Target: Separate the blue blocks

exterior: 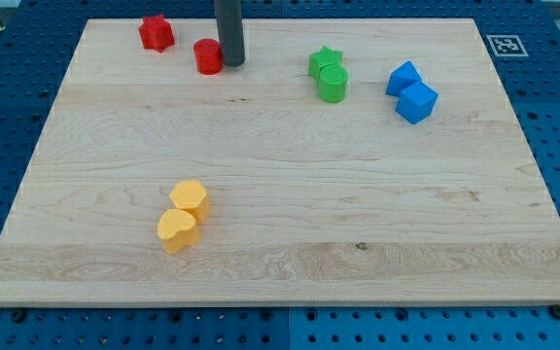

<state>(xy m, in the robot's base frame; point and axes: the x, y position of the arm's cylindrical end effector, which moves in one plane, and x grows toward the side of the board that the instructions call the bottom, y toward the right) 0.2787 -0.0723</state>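
Observation:
Two blue blocks touch each other at the view's upper right: a blue block (403,78) above and a blue cube (417,102) just below it to the right. My tip (231,63) is a dark rod standing at the view's top centre, right next to the red cylinder (208,55), far to the left of the blue blocks.
A red star block (156,32) lies at the top left. A green star block (326,61) touches a green cylinder (332,85) between my tip and the blue blocks. A yellow hexagon block (191,198) and a yellow heart block (177,230) touch at the lower left. The wooden board (280,253) has edges all round.

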